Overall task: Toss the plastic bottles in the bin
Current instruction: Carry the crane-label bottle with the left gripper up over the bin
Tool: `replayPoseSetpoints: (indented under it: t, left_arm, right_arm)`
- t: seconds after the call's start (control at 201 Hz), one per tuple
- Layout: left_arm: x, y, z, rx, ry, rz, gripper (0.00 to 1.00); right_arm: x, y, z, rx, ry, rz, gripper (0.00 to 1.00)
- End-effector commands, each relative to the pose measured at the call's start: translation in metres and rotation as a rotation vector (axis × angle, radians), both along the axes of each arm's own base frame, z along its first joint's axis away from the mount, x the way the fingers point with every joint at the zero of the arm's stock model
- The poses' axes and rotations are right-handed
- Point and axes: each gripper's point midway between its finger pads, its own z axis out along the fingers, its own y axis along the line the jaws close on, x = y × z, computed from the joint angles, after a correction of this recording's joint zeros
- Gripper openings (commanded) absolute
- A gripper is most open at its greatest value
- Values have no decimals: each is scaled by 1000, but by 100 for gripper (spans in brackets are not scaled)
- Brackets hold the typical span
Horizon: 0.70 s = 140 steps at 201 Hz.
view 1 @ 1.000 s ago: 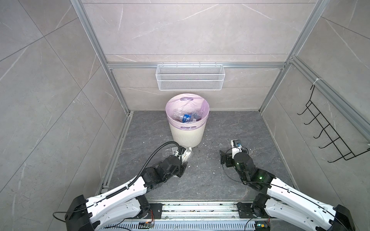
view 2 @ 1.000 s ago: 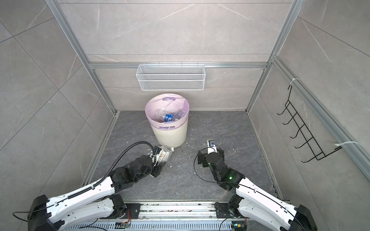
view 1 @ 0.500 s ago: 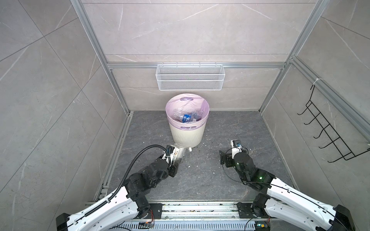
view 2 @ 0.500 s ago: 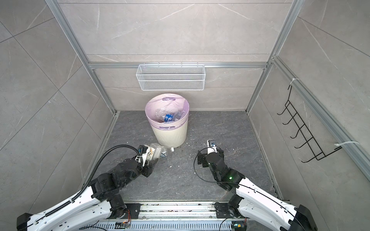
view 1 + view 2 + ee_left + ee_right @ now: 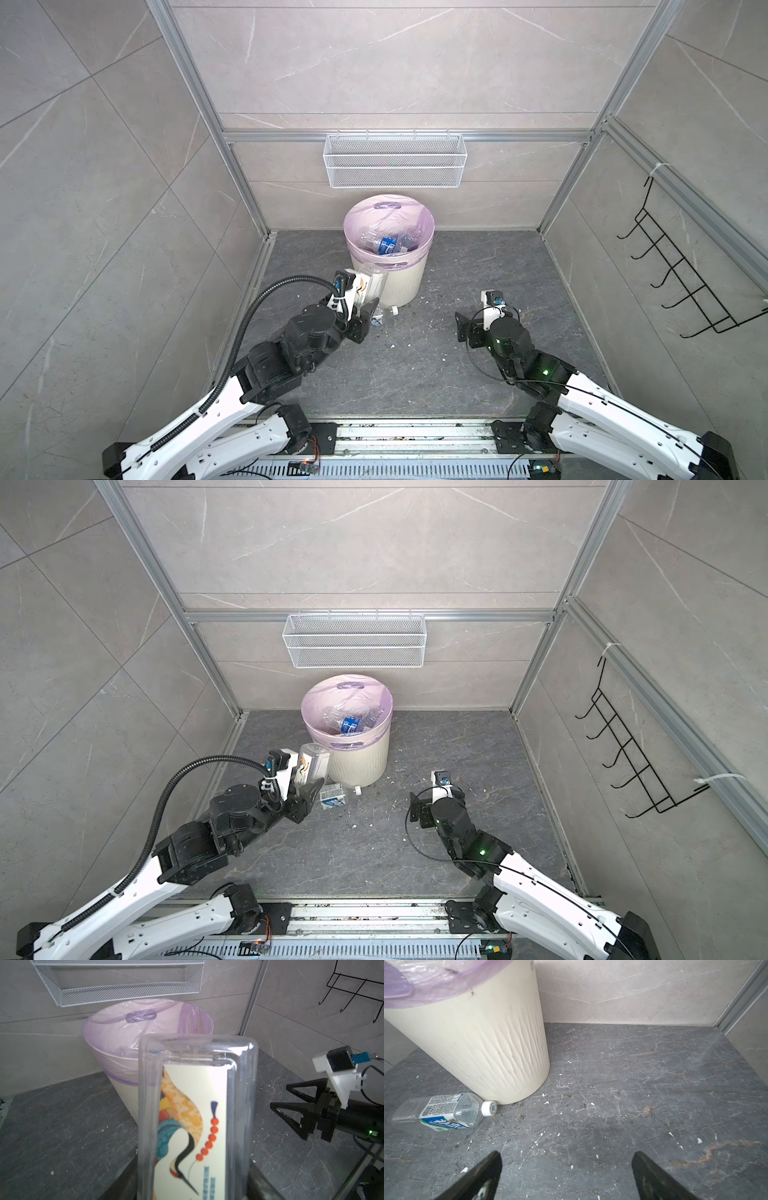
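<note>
In both top views the left claw [image 5: 365,298] is clamped shut on a clear flat-sided bottle [image 5: 369,286], which it holds close against the wall of the bin [image 5: 401,282], at about 8 o'clock from it; I cannot tell whether the two touch. The bin stands at 12 o'clock on the floor [image 5: 415,374], under a wire basket [image 5: 395,166], and its pink bag [image 5: 388,216] holds several bottles, one with a blue label [image 5: 387,246]. A second bottle [image 5: 332,801] lies on the floor at 7 o'clock from the bin's foot. The right claw [image 5: 465,332] sits at 4 o'clock, well apart from the bin, with its jaws wide and nothing in them. In the left wrist view the held bottle's cream label shows a crane in orange, teal, black and red beside a string of red beads. A line of small blue writing there is too blurred to read. In the right wrist view the right claw's fingers [image 5: 483,1174] stand far apart over bare floor. The lying bottle's white cap [image 5: 489,1108], printed with a square code, is just beside the bin's foot. Its blue, green and white label carries a barcode and large letters I cannot read.
</note>
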Motion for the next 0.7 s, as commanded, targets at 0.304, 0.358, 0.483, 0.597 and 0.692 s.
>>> replayPoseSetpoints:
  t: [0.304, 0.358, 0.483, 0.597, 0.692]
  left_arm:
    - [158, -28, 112, -174, 57, -37, 59]
    - [191, -30, 101, -184, 134, -38, 81]
    - [218, -28, 87, -133, 170, 9, 100]
    - [208, -16, 100, -153, 100, 34, 100]
    - [192, -9, 109, -172, 53, 32, 100]
  right_arm:
    - [-2, 1, 11, 39, -1, 6, 100]
    - [-1, 0, 12, 37, -2, 3, 100]
    - [-1, -2, 11, 29, -4, -5, 100]
    - [-1, -1, 11, 32, -4, -2, 100]
    - [-1, 1, 10, 31, 0, 8, 100]
